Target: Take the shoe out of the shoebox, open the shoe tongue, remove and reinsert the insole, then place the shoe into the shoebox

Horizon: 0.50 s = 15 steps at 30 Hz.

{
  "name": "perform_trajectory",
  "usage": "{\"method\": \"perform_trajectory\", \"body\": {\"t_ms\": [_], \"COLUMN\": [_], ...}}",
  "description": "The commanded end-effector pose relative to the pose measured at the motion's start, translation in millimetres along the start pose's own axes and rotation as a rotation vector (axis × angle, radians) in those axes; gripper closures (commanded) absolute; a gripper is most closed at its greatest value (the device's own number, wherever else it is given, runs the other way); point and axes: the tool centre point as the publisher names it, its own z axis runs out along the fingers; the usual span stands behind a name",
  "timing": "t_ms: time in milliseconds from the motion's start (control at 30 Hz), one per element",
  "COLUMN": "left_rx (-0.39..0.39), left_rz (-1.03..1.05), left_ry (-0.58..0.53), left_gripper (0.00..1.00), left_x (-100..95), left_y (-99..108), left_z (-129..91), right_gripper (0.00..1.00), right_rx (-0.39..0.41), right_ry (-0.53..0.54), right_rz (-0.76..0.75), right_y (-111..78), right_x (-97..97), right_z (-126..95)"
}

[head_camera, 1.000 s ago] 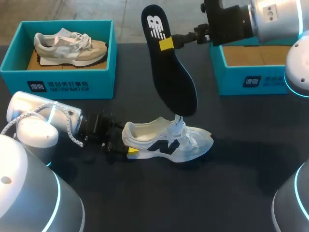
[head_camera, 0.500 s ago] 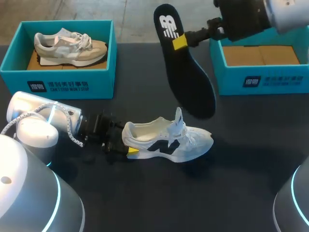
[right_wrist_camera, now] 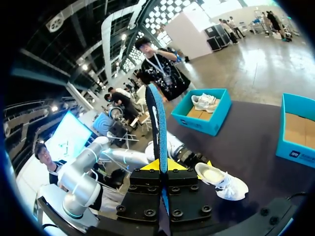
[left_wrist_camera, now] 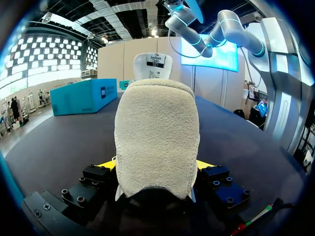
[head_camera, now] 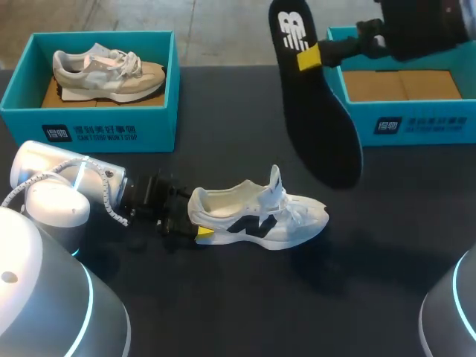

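A white shoe [head_camera: 260,216] with dark side marks lies on the black table, its tongue raised. My left gripper [head_camera: 195,223] is shut on its heel. In the left wrist view the fuzzy heel [left_wrist_camera: 157,142] fills the space between the yellow fingertips [left_wrist_camera: 205,164]. A black insole [head_camera: 316,111] hangs toe-down above the table, to the right of the shoe and clear of it. My right gripper [head_camera: 309,58] is shut on the insole near its heel end. In the right wrist view the insole [right_wrist_camera: 158,142] stands edge-on out of the right gripper [right_wrist_camera: 161,167], with the shoe [right_wrist_camera: 221,181] beyond.
A teal shoebox [head_camera: 89,119] at the back left holds a beige shoe [head_camera: 104,71]. A second teal shoebox [head_camera: 405,126] at the back right shows only a cardboard floor. Both boxes [right_wrist_camera: 204,123] [right_wrist_camera: 295,147] also appear in the right wrist view.
My right arm has carried the insole up and to the right, away from above the shoe and toward the right shoebox. The left arm and the shoe have stayed still.
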Motion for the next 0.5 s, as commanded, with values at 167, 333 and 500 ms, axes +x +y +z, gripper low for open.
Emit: {"method": "perform_trajectory", "body": {"t_ms": [167, 333, 500], "left_rx": [-0.003, -0.003, -0.003], "left_rz": [0.0, 0.0, 0.0], "left_ry": [-0.001, -0.001, -0.001], "left_gripper": [1.0, 1.0, 1.0], "left_x": [0.6, 0.6, 0.6], "left_y": [3.1, 3.1, 3.1], "left_z": [-0.1, -0.1, -0.1], "right_gripper": [1.0, 1.0, 1.0], "right_rx": [-0.034, -0.075, -0.106], "right_ry": [0.02, 0.094, 0.148], "right_rz": [0.012, 0.032, 0.042], "right_y": [-10.3, -15.1, -19.2], "right_x": [10.1, 18.9, 24.2], "right_z": [-20.8, -24.9, -24.9]}}
